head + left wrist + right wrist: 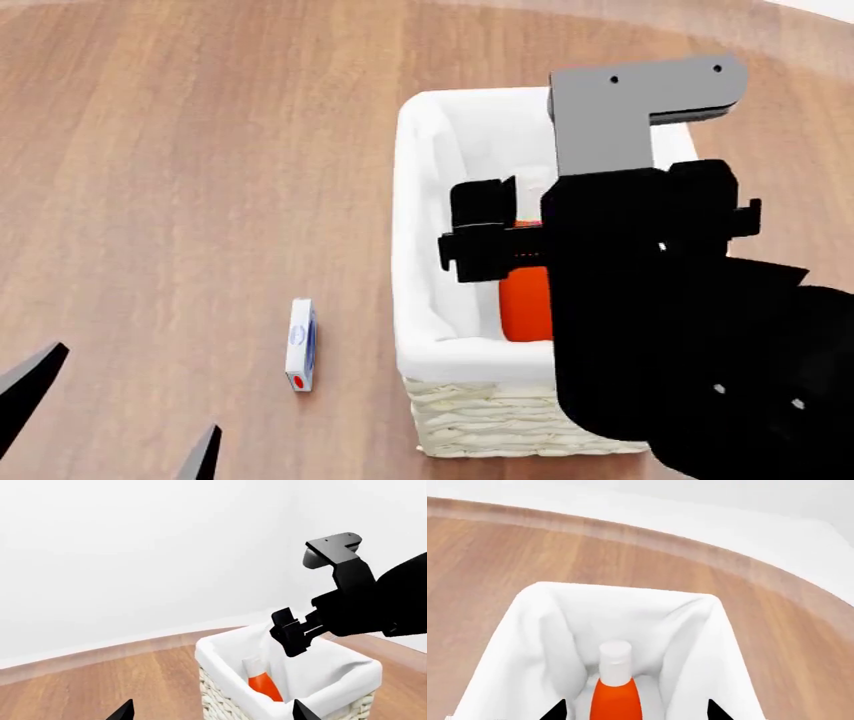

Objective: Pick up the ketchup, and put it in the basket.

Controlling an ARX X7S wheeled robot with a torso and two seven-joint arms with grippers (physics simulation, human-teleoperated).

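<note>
Right gripper [470, 238] hangs over the basket [414, 250], jaws spread wide and clear of the ketchup [616, 695], which sits inside the white liner with its cap up. Off to the left, a small white box [302, 345] lies on the wooden floor [187, 180]; left gripper [114, 420] shows only parted tips.

Orange-red ketchup [617, 700] body, white cap, against white cloth. Cream-white woven wicker on basket [521, 425] wall; plain white liner folded over rim. Warm brown wood grain across table [200, 150], paler band along far edge. Matte black right pincer [481, 240] and arm. Black left pincer [114, 420] tips low in head view. Small white box [302, 345] with blue marking along side and red spot at one end. Plain white wall [133, 545] behind, off-white strip at base.
</note>
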